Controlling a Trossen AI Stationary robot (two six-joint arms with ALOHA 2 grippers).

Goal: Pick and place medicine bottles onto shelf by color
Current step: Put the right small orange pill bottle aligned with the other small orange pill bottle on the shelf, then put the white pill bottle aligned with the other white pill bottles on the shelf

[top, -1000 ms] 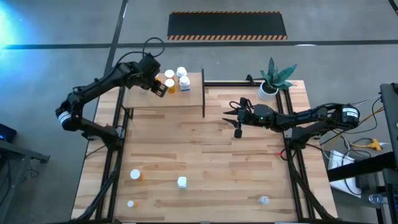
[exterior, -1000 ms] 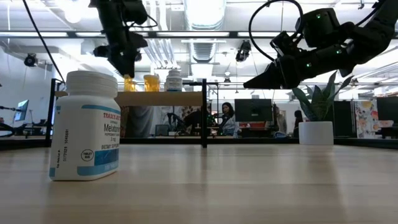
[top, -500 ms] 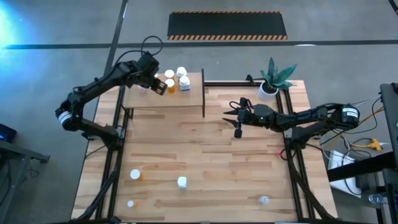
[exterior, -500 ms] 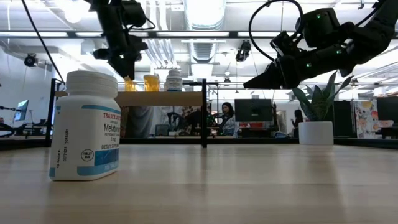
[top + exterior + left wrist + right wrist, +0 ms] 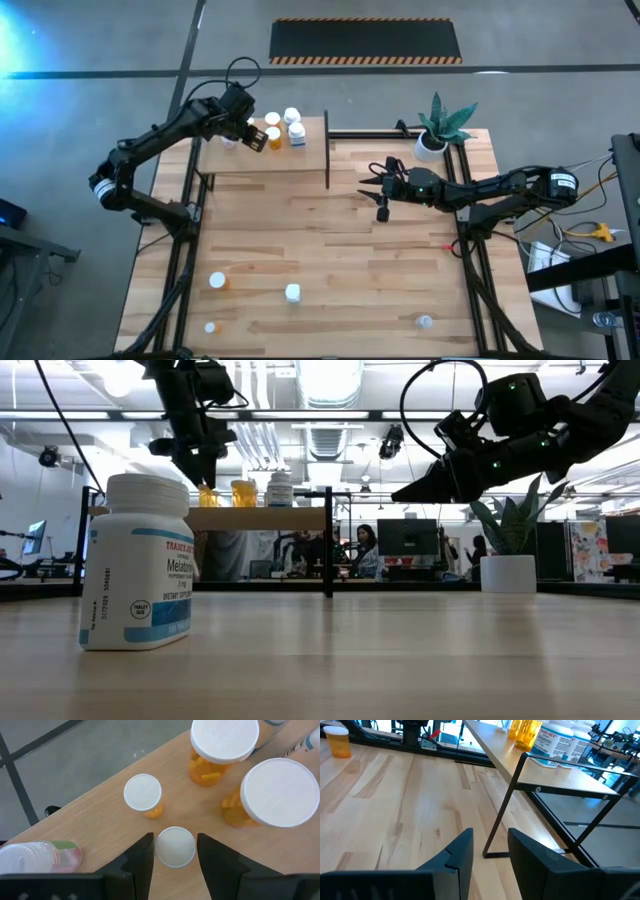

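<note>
The shelf [image 5: 265, 150] stands at the table's far left and carries several medicine bottles. Two larger orange ones [image 5: 224, 747] [image 5: 277, 795] and a small orange one [image 5: 143, 795] stand upright. A clear one [image 5: 40, 857] stands upright. My left gripper [image 5: 175, 850] slants down over the shelf, open. Its fingers stand on either side of a small white-capped bottle [image 5: 175, 847] that rests upright on the board, with a thin gap on each side. My right gripper [image 5: 372, 190] hovers open and holds nothing, right of the shelf's dark divider [image 5: 327, 150].
More bottles stand on the table's near part: an orange one [image 5: 217, 282], a white one [image 5: 292, 293] that looms large in the low view [image 5: 135, 565], and two small ones [image 5: 210, 327] [image 5: 425, 322]. A potted plant [image 5: 432, 140] sits at the far right.
</note>
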